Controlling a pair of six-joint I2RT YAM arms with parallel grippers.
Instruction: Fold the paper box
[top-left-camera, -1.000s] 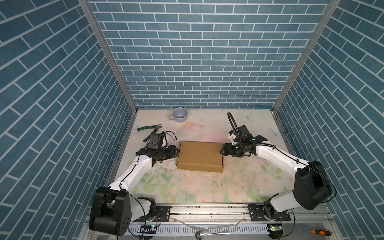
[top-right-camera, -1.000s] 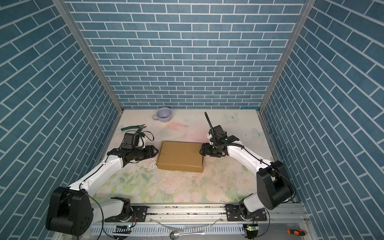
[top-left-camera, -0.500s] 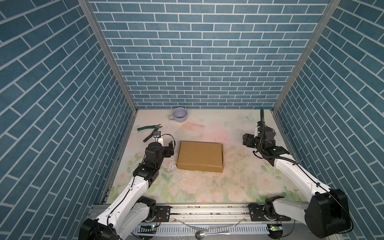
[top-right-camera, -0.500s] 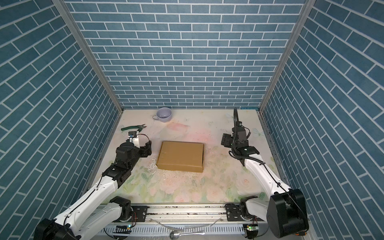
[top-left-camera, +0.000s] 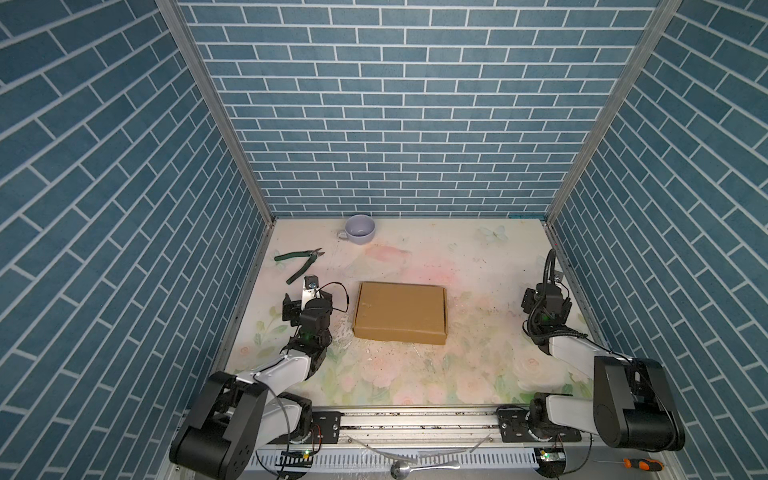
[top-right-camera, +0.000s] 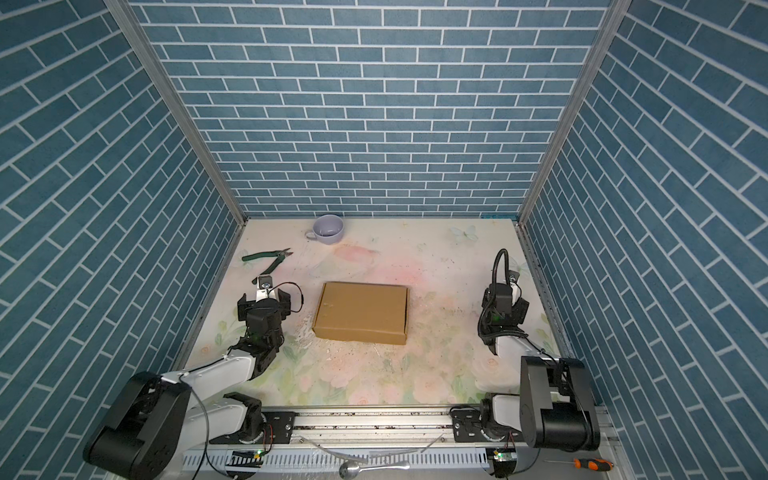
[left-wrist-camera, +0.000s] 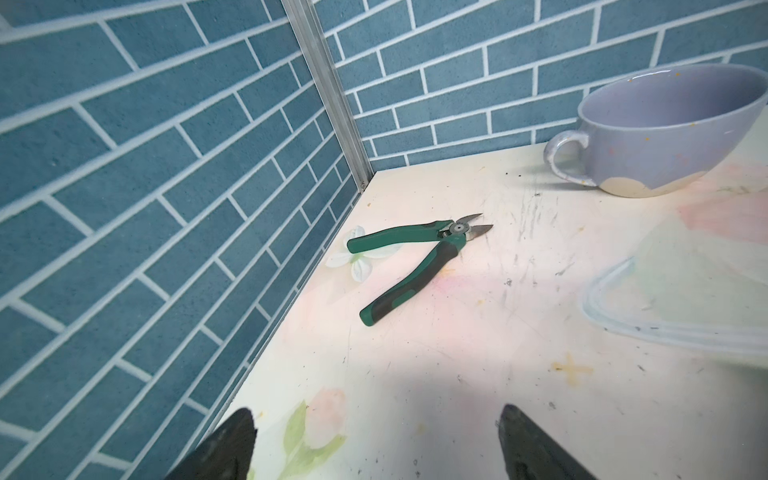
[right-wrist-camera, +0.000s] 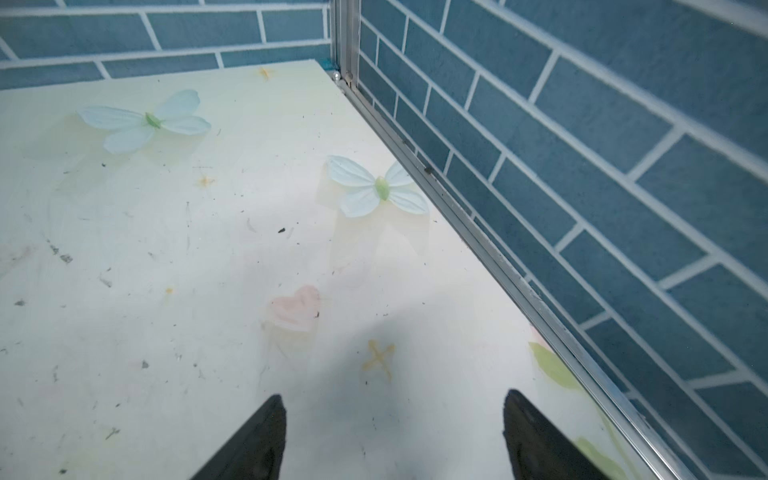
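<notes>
1. I see the paper box (top-left-camera: 400, 312) lying flat near the middle of the tabletop (top-left-camera: 478, 374), and both top views show it as a closed brown block with its top panel down.
2. My left pincer (left-wrist-camera: 376, 432) is spread wide. The wrist view shows its two dark fingers (left-wrist-camera: 232, 444) far apart, with only bare tabletop between them.
3. That pincer sits to the left of the box, well apart from it, and points toward the far left corner.
4. Ahead of it lie green-handled pliers (left-wrist-camera: 419, 257) with their handles splayed, close to the left wall.
5. A lilac cup (top-left-camera: 360, 230) stands upright by the back wall, beyond the pliers, with its handle toward the left wall.
6. My right pincer (right-wrist-camera: 392, 424) is also spread and grips nothing. Below it I see only the printed butterflies and a pink heart on the tabletop.
7. In both top views the right arm is drawn back against the right wall, well apart from the box.
8. Neither pincer touches the box.
</notes>
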